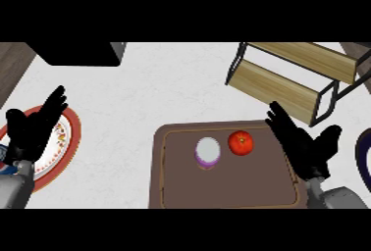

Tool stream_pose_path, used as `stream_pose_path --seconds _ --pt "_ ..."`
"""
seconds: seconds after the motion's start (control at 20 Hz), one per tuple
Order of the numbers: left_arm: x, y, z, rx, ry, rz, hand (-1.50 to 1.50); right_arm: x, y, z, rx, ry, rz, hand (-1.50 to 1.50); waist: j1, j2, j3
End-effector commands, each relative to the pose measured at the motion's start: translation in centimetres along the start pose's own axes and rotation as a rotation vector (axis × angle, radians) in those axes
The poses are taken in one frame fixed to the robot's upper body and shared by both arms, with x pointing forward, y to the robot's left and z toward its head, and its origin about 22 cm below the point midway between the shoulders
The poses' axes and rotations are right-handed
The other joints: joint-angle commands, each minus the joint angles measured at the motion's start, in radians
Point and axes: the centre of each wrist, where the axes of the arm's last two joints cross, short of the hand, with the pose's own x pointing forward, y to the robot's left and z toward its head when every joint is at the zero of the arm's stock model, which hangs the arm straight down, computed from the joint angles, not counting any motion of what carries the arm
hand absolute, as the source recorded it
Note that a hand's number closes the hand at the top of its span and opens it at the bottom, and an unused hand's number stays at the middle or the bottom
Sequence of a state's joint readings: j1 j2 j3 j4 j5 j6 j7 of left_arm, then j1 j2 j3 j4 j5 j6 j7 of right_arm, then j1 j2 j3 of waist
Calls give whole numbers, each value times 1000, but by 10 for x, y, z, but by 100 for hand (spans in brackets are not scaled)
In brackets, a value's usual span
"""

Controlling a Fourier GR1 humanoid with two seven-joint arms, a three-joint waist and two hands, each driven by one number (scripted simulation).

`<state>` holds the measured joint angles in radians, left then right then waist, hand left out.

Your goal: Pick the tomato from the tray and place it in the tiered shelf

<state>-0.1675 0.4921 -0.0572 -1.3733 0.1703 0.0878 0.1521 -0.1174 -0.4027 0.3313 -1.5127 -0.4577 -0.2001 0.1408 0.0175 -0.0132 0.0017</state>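
Note:
A red tomato (241, 142) lies on the brown tray (181, 191), toward its upper right. Beside it, to the left, lies a halved purple onion (207, 152). The tiered shelf (293, 78), wooden boards in a black frame, stands at the upper right of the counter. My right hand (304, 147) is open with straight fingers over the tray's right edge, just right of the tomato and not touching it. My left hand (33, 128) is open at the far left, fingers up, above a plate.
A plate (64, 147) with a red rim lies at the left under my left hand. A black box (76, 54) stands at the upper left. A dark-rimmed dish (362, 152) shows at the right edge. The counter is white.

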Motion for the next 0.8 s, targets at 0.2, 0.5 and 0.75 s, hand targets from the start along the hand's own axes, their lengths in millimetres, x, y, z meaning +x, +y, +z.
stream_pose_path --seconds 0.2,0.5,0.75 --pt "30 -26 0 96 -215 134 0 76 49 -38 385 -296 134 150 43 13 -1" --pt "25 -49 14 92 -200 222 0 75 38 -78 277 -357 -77 -150 6 18 -1" --pt "42 -53 21 108 -188 217 0 112 -10 -61 514 -405 117 -150 -14 11 -1"
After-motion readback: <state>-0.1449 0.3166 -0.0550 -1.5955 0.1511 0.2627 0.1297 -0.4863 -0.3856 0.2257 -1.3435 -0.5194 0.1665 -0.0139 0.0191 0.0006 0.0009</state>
